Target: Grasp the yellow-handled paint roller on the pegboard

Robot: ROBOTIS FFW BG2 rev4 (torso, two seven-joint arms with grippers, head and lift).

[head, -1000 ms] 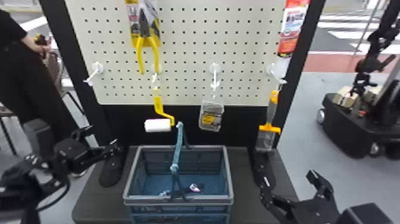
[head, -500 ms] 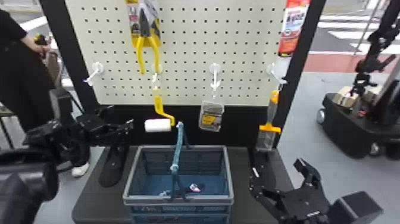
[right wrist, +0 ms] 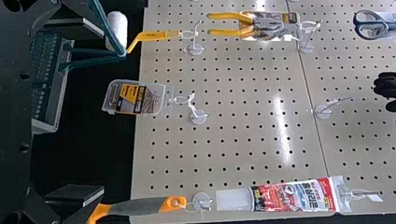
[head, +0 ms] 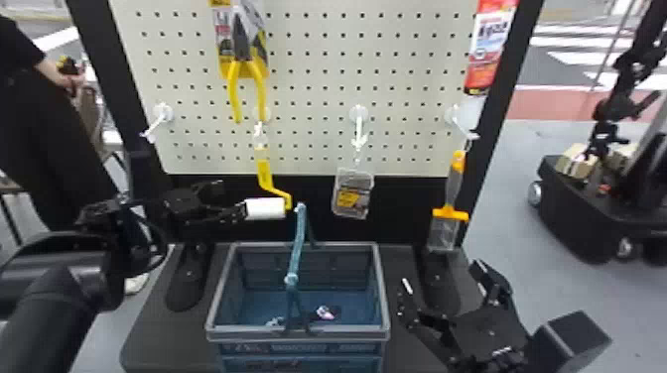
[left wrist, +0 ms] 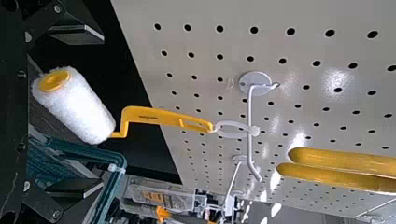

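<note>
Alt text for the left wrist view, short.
The yellow-handled paint roller hangs by a white loop from a pegboard hook, its white roller end just ahead of the open left gripper. Yellow pliers handles hang beside it.

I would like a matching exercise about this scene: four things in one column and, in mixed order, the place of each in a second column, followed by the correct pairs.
Things:
1. paint roller
2. yellow-handled pliers
3. clear packet
4. blue basket

Places:
A. on the black table, below the pegboard
B. hanging to the right of the roller
C. hanging just in front of the open left tool
D. hanging directly above the roller

Pairs: 1-C, 2-D, 3-B, 4-A.
</note>
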